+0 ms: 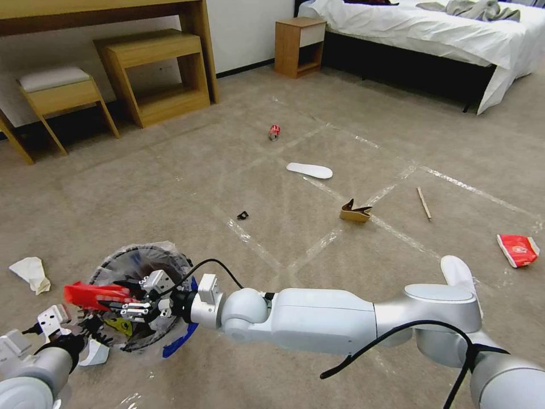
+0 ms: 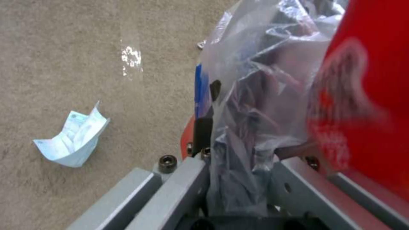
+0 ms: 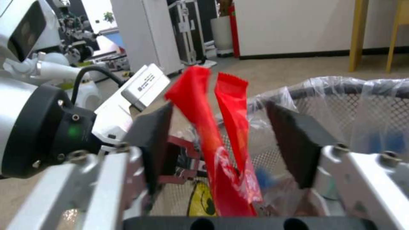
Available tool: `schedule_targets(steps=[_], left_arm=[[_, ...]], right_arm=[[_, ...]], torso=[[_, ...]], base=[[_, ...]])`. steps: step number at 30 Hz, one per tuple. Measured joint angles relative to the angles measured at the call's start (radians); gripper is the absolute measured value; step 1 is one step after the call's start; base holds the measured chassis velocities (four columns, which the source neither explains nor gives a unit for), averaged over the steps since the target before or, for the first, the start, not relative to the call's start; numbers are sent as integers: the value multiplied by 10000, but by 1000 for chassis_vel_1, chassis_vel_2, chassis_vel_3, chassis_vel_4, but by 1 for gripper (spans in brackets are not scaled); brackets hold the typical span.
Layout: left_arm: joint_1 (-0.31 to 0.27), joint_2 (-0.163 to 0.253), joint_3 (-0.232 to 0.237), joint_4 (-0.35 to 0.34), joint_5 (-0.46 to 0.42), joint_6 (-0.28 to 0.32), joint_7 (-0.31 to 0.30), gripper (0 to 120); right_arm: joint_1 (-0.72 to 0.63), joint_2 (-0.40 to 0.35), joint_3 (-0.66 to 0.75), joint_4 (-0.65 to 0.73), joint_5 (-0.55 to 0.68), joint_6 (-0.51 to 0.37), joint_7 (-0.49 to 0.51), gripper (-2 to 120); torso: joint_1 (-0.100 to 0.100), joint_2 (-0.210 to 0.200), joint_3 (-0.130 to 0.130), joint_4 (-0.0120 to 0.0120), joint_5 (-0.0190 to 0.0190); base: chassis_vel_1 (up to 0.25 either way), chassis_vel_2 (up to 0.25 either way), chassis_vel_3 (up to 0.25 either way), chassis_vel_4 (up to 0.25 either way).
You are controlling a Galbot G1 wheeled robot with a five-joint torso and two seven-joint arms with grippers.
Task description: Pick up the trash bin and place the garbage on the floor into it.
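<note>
1. the trash bin (image 1: 142, 267) is near the lower left of the head view, its bag-lined rim clamped by the left gripper (image 1: 85, 335), which is closed on it.
2. the right gripper (image 3: 226, 140) reaches across over the bin's mouth, its pads (image 3: 298, 143) spread wide.
3. a red wrapper (image 3: 221, 134) stands between those pads, touching neither, its lower end inside the bin.
4. on the floor (image 1: 170, 187) lie crumpled paper (image 1: 31, 272) beside the bin, and farther off a red can (image 1: 274, 132), a white insole (image 1: 309, 170), a cardboard piece (image 1: 355, 211), a stick (image 1: 424, 203) and another wrapper (image 1: 518, 250).
</note>
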Motion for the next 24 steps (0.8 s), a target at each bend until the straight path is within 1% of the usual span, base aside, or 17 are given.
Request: schedule_targets(steps=[1,2,5,6,7,8,9,12,19,21,24], left_arm=[[2,-1,-1,6,2,-2,0,0],[2,-1,-1,6,2,-2,0,0],[0,-4,4,28,9,-9,4,0],[0,-4,4,28,9,-9,4,0],[-1,-5,8,35,12,-12,5,0],[-3,-8,16,58,17,-14,11,0],[-6,-10,21,85,31,-22,17,0],[-11,-12,33,125,52,-31,26,0],[-51,-16,58,185,71,-33,35,0],[-78,8,54,233,87,-35,44,0],[-84,28,42,240,90,-40,46,0]], right_arm=[[6,2,0,-5,-4,0,-4,68],[6,2,0,-5,-4,0,-4,68],[23,16,0,-44,-26,0,-6,82],[23,16,0,-44,-26,0,-6,82],[27,17,1,-52,-32,0,-7,85],[30,19,6,-60,-36,0,-8,93],[35,20,17,-71,-38,4,-7,97],[54,9,32,-71,-43,19,-9,99],[113,-34,314,25,-30,66,-9,99],[212,-137,918,320,67,78,-4,99],[296,-215,1338,459,168,79,-5,100]], torso=[[0,0,0,0,0],[0,0,0,0,0],[0,0,0,0,0],[0,0,0,0,0],[0,0,0,0,0],[0,0,0,0,0],[0,0,0,0,0],[0,0,0,0,0],[0,0,0,0,-1],[0,0,0,0,0],[0,0,0,0,0]], base=[[0,0,0,0],[0,0,0,0],[0,0,0,0],[0,0,0,0],[0,0,0,0],[0,0,0,0],[0,0,0,0],[0,0,0,0],[0,0,0,0],[0,0,0,0],[0,0,0,0]])
